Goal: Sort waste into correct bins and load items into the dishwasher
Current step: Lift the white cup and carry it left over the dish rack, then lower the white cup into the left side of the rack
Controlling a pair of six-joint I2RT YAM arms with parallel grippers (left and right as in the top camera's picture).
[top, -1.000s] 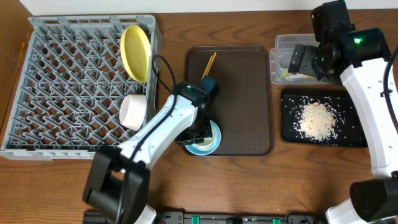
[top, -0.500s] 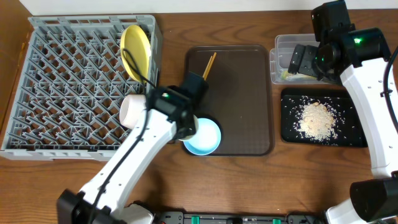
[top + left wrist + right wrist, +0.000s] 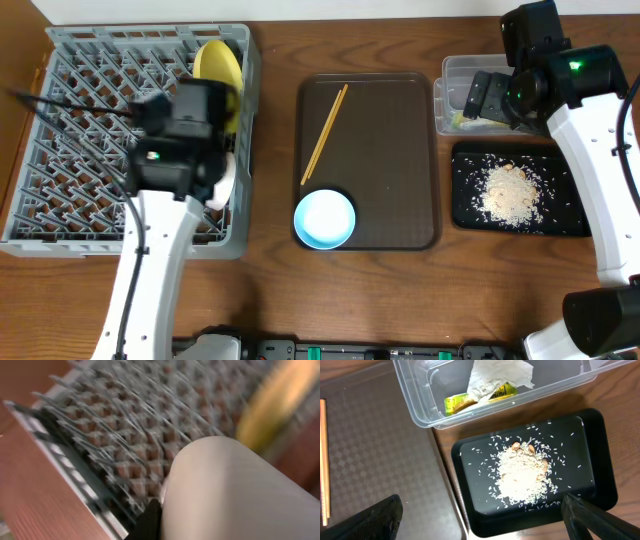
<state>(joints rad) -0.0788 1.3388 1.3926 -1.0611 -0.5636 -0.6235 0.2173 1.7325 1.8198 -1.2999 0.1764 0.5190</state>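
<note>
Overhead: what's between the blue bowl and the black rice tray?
Only bare brown serving tray, then a narrow strip of wooden table. Nothing else sits between the blue bowl and the black tray; the overhead view shows it.

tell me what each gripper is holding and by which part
right gripper: nothing, jaws wide apart. left gripper: cannot tell; the wrist view is blurred, with the white bowl close beside one finger.
</note>
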